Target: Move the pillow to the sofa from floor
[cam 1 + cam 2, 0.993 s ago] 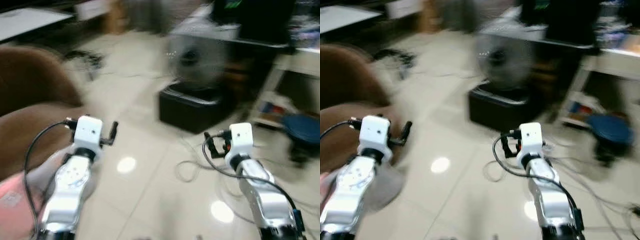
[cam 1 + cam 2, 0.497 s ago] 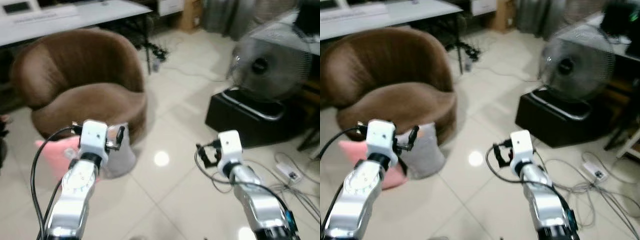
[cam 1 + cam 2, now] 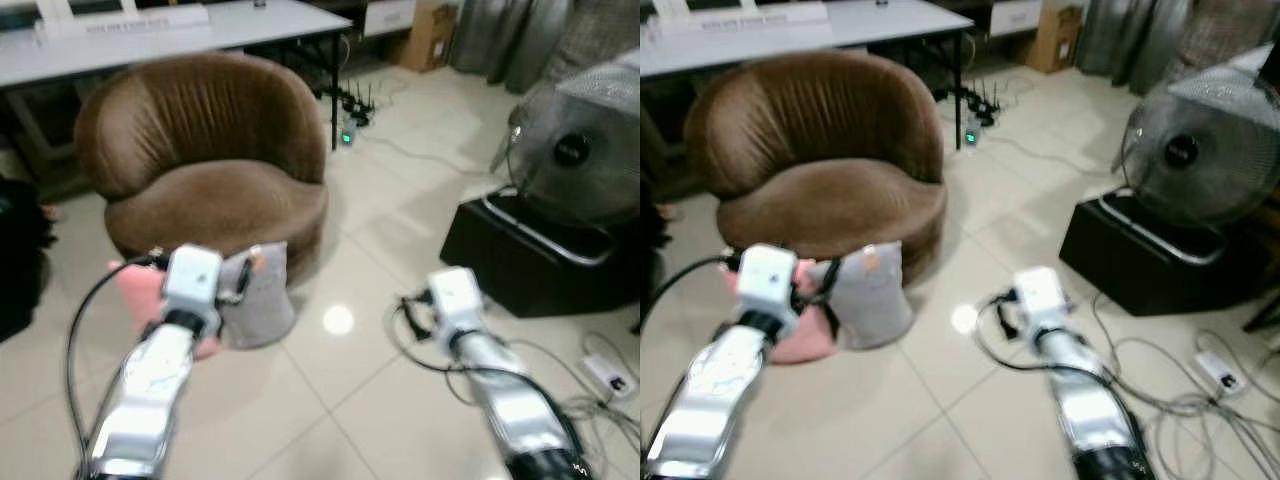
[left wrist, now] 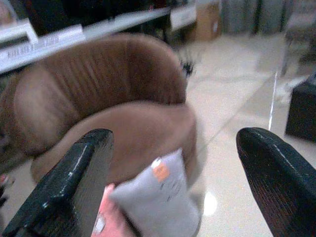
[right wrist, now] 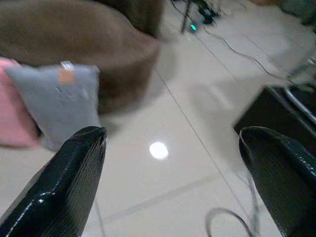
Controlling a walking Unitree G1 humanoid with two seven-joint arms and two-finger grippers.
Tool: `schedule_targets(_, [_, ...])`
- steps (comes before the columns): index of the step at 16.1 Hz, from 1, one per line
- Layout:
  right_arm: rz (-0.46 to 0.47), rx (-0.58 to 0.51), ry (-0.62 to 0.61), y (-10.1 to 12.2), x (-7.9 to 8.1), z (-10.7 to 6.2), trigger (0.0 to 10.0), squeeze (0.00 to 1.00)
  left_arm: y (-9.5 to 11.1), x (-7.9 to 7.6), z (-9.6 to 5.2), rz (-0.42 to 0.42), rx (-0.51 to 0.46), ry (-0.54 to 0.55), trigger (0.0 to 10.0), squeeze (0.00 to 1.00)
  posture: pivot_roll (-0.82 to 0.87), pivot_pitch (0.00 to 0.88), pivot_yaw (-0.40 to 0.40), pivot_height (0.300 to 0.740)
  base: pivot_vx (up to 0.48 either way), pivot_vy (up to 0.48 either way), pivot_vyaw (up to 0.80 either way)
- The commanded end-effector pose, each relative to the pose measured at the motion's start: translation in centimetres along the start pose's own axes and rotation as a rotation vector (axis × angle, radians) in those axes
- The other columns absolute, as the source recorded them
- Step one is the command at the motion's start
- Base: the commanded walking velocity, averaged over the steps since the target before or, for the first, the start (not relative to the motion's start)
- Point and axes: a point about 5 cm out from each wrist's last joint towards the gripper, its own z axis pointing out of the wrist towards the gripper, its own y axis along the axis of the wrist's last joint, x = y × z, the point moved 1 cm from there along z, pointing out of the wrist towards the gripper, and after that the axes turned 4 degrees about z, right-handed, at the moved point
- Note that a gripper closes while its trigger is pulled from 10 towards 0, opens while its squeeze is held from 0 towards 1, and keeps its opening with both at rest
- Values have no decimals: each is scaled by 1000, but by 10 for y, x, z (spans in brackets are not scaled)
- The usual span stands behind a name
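View has swung round vs 1 s ago: back then blurred, mostly fan + black box ahead w/ only an edge of the sofa; 0.5 s ago sofa came into frame; now the brown sofa (image 3: 215, 160) sits left of centre and sharper, so that's the camera/robot turning toward it, not things moving. Means the approach phase is about done, targets now in sight, no grasp yet. Grey pillow (image 3: 868, 293) is on the floor, leaning upright against the sofa's front base; pink pillow (image 3: 800, 330) on the floor just beside the grey one, also by the sofa front, partly hidden behind the left arm. Task says one pillow, can't tell which is meant; grey one is the more exposed. Sofa seat looks bare, so nothing placed so far. Left gripper (image 4: 173, 177) is raised in front of the sofa, aimed at the grey pillow, fingers spread wide, nothing between them, not touching the pillow. Right gripper (image 5: 173, 173) is held over the floor tiles to the right of the sofa, also spread wide and empty. Fan (image 3: 585, 150) on a black box (image 3: 540, 255) well apart from the sofa to its right, loose cables (image 3: 1180, 400) on the floor near the box. Judgement: next needs a step closer + bend down to reach the pillow; low reach by the sofa base is the tricky bit.
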Motion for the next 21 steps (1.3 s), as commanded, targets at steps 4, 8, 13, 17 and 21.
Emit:
schedule_targets(4, [19, -11, -28, -2, -10, -1, 10000, 0, 3, -5, 3, 5, -15, -23, 10000, 0, 63, 0, 6, 740, 298, 0, 0])
schedule_targets(8, [30, -21, -29, -1, -10, 0, 10000, 0, 4, -10, 6, 6, -25, -40, 10000, 0, 64, 0, 6, 740, 296, 0, 0])
schedule_targets(13, [18, -42, -11, 2, -10, 1, 10000, 0, 4, -12, 7, 6, -27, -52, 10000, 0, 59, 0, 6, 740, 299, 0, 0])
schedule_targets(17, [22, -49, -4, 2, -10, 0, 10000, 0, 4, -14, 7, 7, -31, -63, 10000, 0, 56, 0, 6, 740, 307, 0, 708])
schedule_targets(21, [31, -39, -5, 0, -9, 0, 10000, 0, 4, -15, 7, 5, -32, -67, 10000, 0, 56, 0, 4, 740, 313, 0, 158])
